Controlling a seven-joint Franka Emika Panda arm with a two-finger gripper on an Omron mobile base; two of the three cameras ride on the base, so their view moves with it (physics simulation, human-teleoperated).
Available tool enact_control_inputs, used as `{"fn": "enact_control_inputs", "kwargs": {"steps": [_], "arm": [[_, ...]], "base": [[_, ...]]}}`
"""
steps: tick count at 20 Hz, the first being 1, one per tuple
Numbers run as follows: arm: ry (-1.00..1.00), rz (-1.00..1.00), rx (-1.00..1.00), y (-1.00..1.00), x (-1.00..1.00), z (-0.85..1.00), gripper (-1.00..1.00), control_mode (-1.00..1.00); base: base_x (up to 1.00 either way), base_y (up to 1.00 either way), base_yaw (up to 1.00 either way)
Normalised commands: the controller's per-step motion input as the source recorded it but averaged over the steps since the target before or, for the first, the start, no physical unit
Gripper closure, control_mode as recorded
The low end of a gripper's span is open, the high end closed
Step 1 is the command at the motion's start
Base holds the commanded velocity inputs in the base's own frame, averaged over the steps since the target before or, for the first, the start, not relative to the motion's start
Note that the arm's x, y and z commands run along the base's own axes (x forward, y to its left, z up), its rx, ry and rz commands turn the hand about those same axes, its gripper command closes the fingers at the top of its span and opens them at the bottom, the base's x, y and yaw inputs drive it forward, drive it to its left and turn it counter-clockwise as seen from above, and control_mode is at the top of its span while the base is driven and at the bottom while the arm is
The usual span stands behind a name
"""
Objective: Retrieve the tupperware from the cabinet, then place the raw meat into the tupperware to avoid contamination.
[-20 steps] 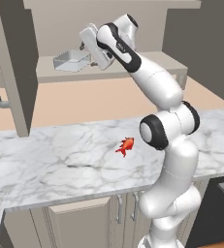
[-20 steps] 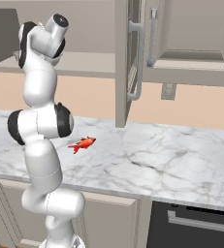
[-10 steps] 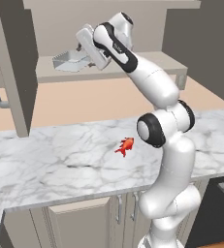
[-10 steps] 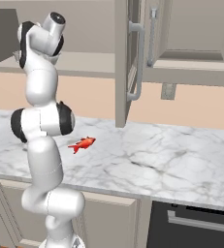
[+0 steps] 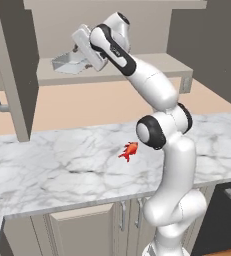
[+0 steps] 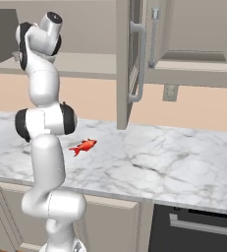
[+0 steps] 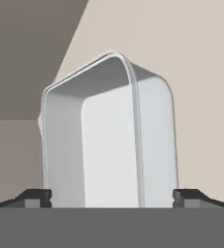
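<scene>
Tupperware [image 7: 108,135] on cabinet shelf [image 5: 152,67], near left end, long axis running along gripper's line of sight. Gripper [image 7: 112,196] jaws wide apart, fingertips [image 7: 36,197] flanking container's near end. Raw meat [image 5: 129,150] mid-counter [image 5: 47,170], beside arm; open cabinet door [image 5: 12,65] left.

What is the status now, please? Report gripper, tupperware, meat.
Gripper open, fingertips either side of tupperware on cabinet shelf, not closed on it. Raw meat lying on counter. Nothing in the way.
</scene>
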Motion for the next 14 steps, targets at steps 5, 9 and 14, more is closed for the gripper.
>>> {"fn": "enact_control_inputs", "kwargs": {"steps": [5,9,14], "arm": [[0.0,0.0,0.04,0.26,0.19,-0.27,1.0,-1.0],[0.0,0.0,0.04,0.19,0.13,-0.25,1.0,-1.0],[0.0,0.0,0.04,0.19,0.12,-0.24,1.0,-1.0]], "base": [[0.0,0.0,0.0],[0.0,0.0,0.0],[0.0,0.0,0.0]]}}
